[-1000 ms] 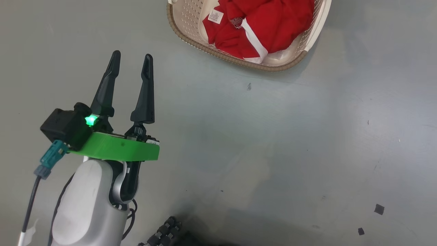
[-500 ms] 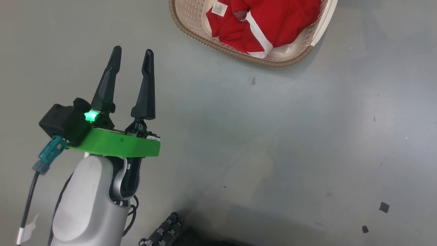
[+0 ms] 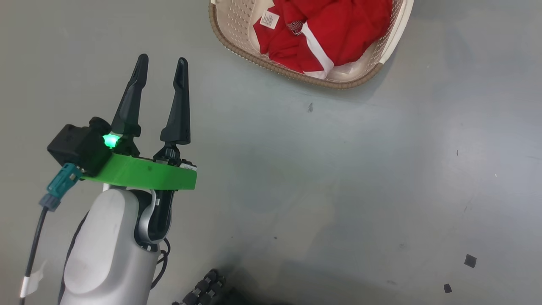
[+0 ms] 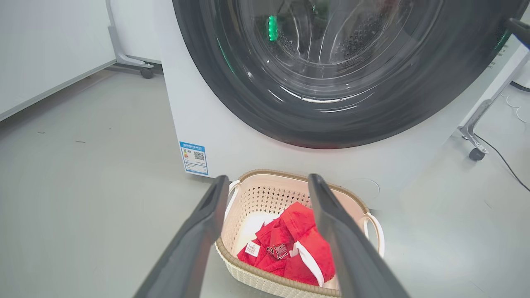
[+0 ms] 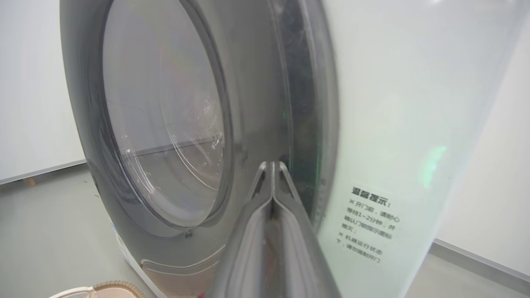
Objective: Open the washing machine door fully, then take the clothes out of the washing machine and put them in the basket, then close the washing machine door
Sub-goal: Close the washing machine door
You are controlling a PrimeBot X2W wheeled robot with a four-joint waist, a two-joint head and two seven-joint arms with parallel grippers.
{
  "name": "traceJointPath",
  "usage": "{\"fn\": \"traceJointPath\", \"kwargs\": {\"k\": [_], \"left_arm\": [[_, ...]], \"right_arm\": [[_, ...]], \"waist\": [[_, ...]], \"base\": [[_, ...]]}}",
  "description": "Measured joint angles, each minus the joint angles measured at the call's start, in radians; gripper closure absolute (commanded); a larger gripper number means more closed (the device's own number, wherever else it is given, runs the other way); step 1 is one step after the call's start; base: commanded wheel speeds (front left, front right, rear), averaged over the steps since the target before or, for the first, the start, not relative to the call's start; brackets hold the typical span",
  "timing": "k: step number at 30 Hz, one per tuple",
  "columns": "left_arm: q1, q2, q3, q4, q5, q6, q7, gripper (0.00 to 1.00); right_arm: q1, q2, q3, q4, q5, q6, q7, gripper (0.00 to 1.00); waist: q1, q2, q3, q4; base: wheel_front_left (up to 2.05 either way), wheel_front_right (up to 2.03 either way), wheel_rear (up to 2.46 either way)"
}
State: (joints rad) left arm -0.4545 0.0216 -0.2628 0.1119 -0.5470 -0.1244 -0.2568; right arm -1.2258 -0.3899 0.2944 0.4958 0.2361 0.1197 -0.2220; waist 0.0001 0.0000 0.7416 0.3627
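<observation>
Hardly anything has shifted, just a slight sway of the head view. Left claw (image 3: 162, 60) hangs spread wide over the floor (image 3: 338, 178), holding nothing. Beyond it, the basket (image 3: 232, 29) has the clothes (image 3: 343, 29) bundled inside, so unloading looks done! Farther on, right claw (image 5: 273, 165), pinched shut and empty, sits at the washing machine door (image 5: 165, 124); swung close to the washing machine (image 5: 393, 103), latched or not I cannot tell.

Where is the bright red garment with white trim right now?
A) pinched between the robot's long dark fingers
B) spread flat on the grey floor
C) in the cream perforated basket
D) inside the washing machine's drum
C: the bright red garment with white trim lies bunched inside the cream perforated plastic basket.
</observation>
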Motion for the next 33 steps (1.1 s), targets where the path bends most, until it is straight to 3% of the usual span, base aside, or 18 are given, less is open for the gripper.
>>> {"fn": "traceJointPath", "kwargs": {"k": [20, 29, 33], "left_arm": [[0.015, 0.017, 0.014, 0.067, 0.037, 0.000, 0.000, 0.00], [0.078, 0.039, 0.037, 0.089, 0.045, 0.000, 0.000, 0.00], [0.108, 0.049, 0.041, 0.100, 0.047, 0.000, 0.000, 0.00]], "right_arm": [[0.332, 0.059, 0.048, 0.031, 0.022, -0.008, -0.031, 1.00], [0.479, 0.099, 0.007, -0.042, 0.060, -0.010, -0.031, 1.00], [0.562, 0.113, -0.012, -0.067, 0.073, -0.027, -0.031, 1.00]], "waist": [[0.0000, 0.0000, -0.194, -0.069], [-0.0001, 0.0000, -0.313, -0.129], [0.0000, 0.0000, -0.367, -0.158]], "base": [[0.00, 0.00, 0.00], [0.00, 0.00, 0.00], [0.00, 0.00, 0.00]]}}
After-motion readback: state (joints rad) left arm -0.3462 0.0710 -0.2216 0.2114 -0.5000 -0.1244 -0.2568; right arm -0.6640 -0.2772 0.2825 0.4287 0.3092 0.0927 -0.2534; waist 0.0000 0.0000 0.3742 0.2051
